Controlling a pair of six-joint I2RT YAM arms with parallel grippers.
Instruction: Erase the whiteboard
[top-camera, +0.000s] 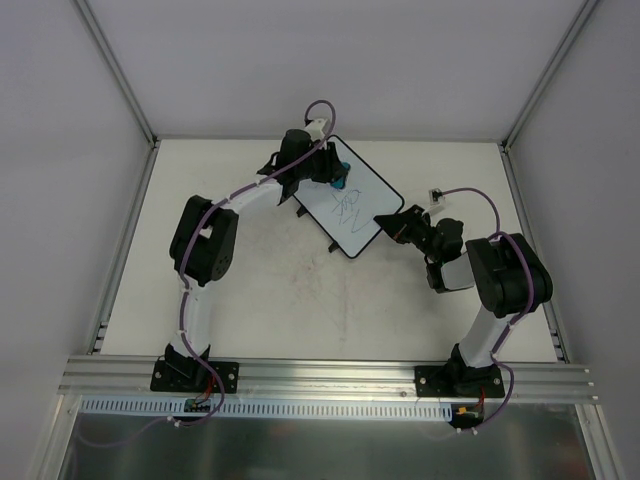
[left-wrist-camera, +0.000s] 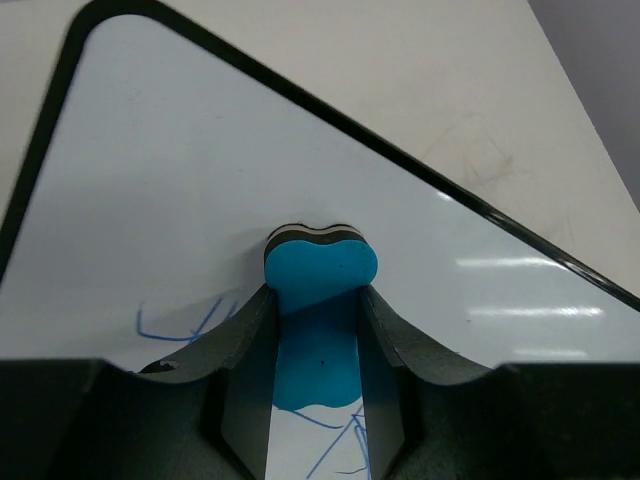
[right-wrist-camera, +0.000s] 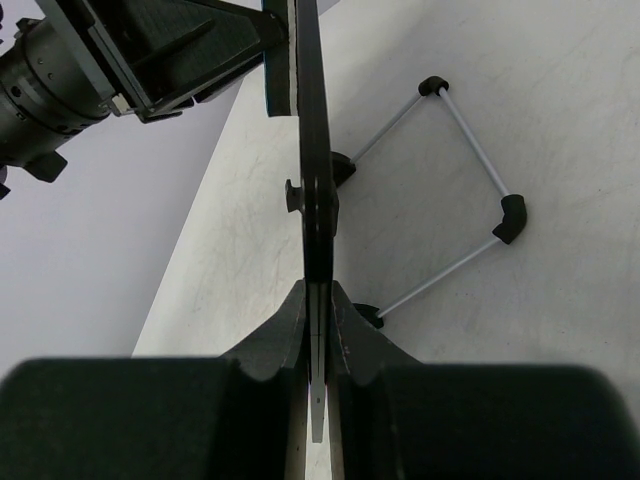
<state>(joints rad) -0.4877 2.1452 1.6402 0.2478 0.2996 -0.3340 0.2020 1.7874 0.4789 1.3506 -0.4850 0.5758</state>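
The whiteboard (top-camera: 350, 203) is a white board with a black rim and blue scribbles in its middle; it is held tilted above the table. My right gripper (top-camera: 388, 222) is shut on its near right edge; in the right wrist view the board (right-wrist-camera: 310, 150) shows edge-on between my jaws, which meet at the gripper (right-wrist-camera: 317, 300). My left gripper (top-camera: 337, 172) is shut on the blue bone-shaped eraser (top-camera: 343, 176), whose end presses against the board between its far corner and the scribbles. In the left wrist view the eraser (left-wrist-camera: 318, 300) sits between my fingers on the white surface (left-wrist-camera: 200, 200), with blue lines (left-wrist-camera: 180, 325) beside it.
The board's wire stand (right-wrist-camera: 460, 190), with black corner pieces, hangs behind the board in the right wrist view. A small white connector (top-camera: 437, 195) sits on my right arm's wrist, right of the board. Aluminium rails (top-camera: 120, 250) border the table.
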